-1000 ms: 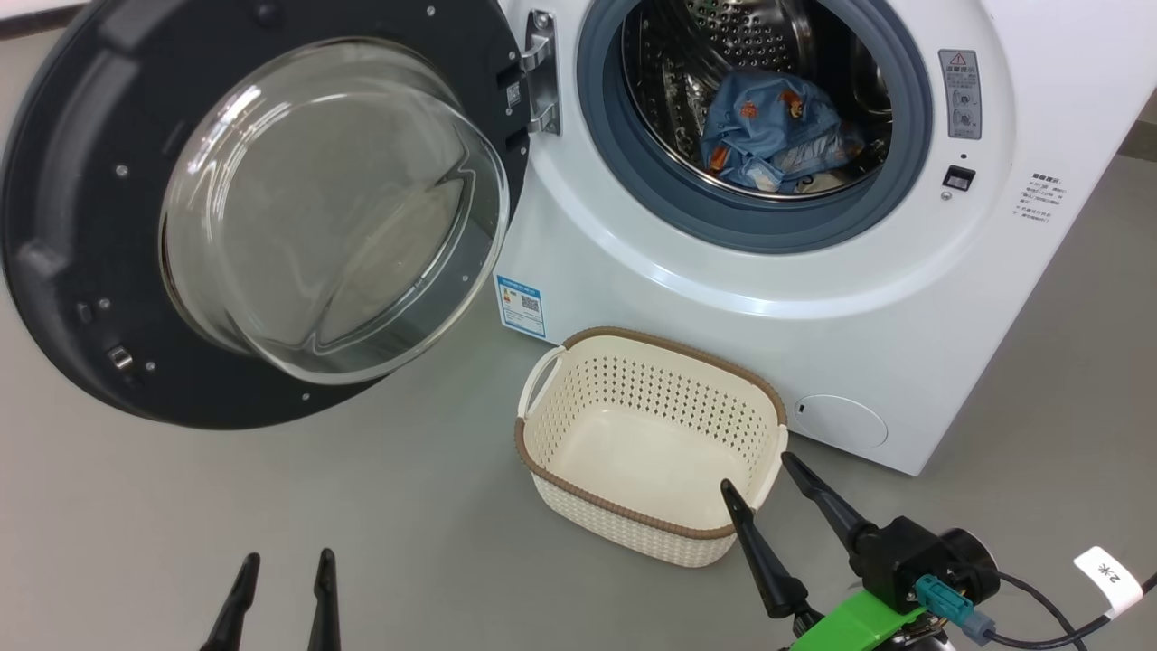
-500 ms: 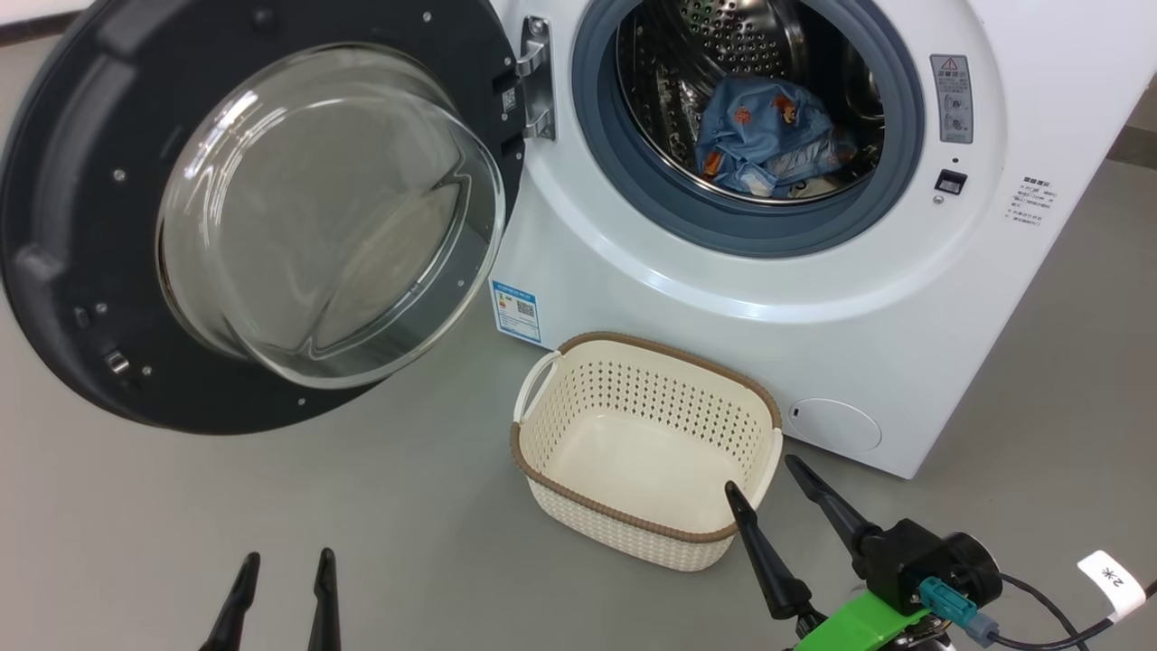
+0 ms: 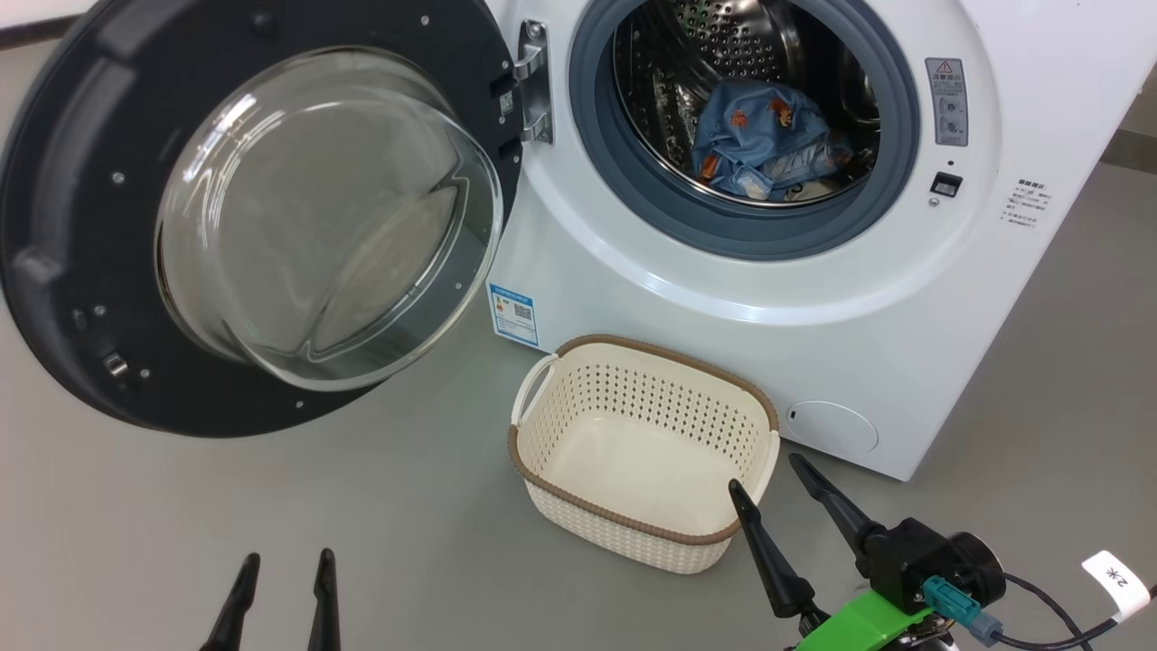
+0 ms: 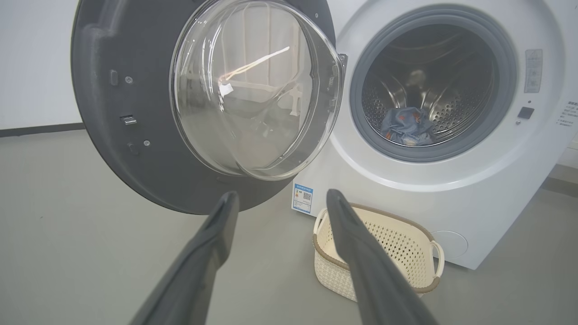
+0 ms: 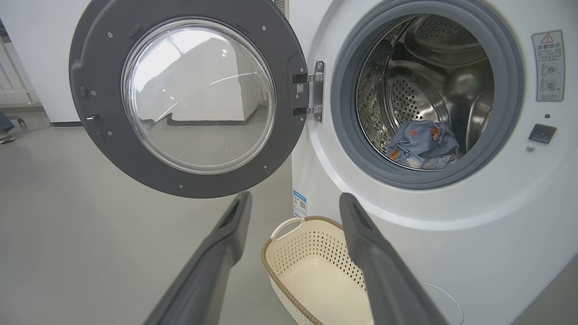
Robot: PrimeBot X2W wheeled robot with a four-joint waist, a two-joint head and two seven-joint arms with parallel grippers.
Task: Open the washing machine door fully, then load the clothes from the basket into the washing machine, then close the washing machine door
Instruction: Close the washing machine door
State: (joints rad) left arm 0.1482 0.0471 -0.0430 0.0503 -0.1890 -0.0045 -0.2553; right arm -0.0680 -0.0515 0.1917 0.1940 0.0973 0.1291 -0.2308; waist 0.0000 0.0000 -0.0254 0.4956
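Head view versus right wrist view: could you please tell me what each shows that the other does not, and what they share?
Head view's own: the left gripper, open, at the lower left, and the white cable tag behind the right gripper.
Right wrist view's own: a white rail at that view's far left edge.
Shared: the washing machine door swung open, the clothes lying inside the washing machine, the basket empty in front of it, and the right gripper, open.
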